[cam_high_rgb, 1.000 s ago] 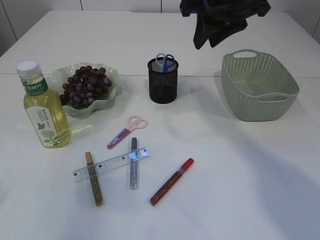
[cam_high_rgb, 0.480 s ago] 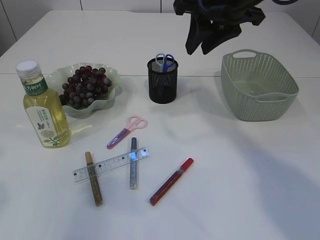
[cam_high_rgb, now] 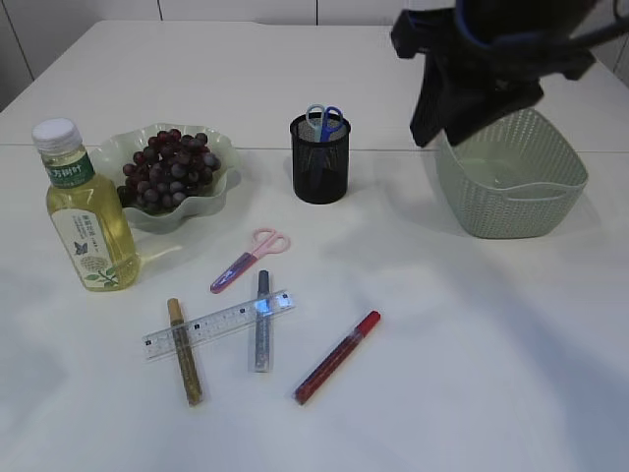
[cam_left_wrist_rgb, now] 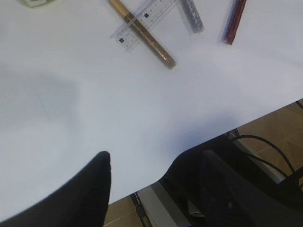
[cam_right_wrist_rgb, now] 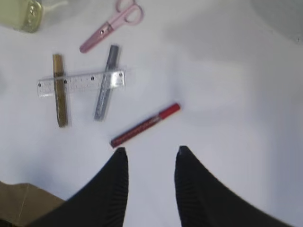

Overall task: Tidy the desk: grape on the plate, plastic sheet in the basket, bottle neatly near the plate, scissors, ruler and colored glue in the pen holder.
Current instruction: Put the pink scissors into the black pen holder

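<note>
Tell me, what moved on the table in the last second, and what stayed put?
Both arms moved: the right one swung from above the pen holder toward the right, and now hangs over the basket. Its right gripper is open and empty. Nothing was picked up or dropped. The grapes, bottle, pink scissors, ruler and three glue pens stayed where they were.

Staged lab or test-bench setup, office-desk style. Plain white surface (cam_high_rgb: 472, 324), pale panelled wall behind far edge. Desk props: black mesh pen holder (cam_high_rgb: 320, 159), clear ruler (cam_high_rgb: 218, 324). Loose black cables (cam_left_wrist_rgb: 265, 151) and bare floor below surface's near edge.
</note>
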Tool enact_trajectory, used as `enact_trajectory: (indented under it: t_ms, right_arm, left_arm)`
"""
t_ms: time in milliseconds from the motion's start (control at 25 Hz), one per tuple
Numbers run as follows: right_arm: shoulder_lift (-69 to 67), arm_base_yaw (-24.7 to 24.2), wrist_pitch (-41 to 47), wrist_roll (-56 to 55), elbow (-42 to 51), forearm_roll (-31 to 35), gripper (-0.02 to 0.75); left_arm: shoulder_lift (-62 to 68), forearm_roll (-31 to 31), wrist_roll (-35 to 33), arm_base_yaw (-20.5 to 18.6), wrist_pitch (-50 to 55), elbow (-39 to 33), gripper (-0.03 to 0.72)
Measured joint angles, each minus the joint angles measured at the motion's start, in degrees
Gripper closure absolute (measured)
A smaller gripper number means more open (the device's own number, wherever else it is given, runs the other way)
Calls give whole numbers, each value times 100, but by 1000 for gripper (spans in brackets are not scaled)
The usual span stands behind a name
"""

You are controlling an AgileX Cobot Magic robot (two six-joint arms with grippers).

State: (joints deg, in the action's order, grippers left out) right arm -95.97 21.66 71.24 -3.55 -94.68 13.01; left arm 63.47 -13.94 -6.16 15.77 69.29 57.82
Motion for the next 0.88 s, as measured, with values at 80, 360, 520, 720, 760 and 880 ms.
enact_trajectory:
  t_ms: [80, 360, 520, 720, 760, 880]
  right_arm:
    - [359, 0, 0, 0, 488, 13, 459]
    - [1659, 0, 0, 12, 2352, 241, 459]
    - [2271, 0, 0, 12, 3085, 375, 459]
    - [2678, 0, 0, 12, 3613, 435, 459]
    - [2716, 0, 0, 12, 3661, 435, 459]
    - [2739, 0, 0, 12, 3703, 444, 459]
  left_arm:
    - [247, -11, -9, 117, 0, 253, 253]
    - [1478, -11, -255, 481, 147, 1610, 253]
    - [2348, -11, -427, 701, 161, 2493, 253]
    - [3367, 1, -494, 826, 161, 3462, 253]
    - [3571, 1, -494, 826, 161, 3615, 253]
    - [4106, 121, -521, 826, 161, 3919, 253]
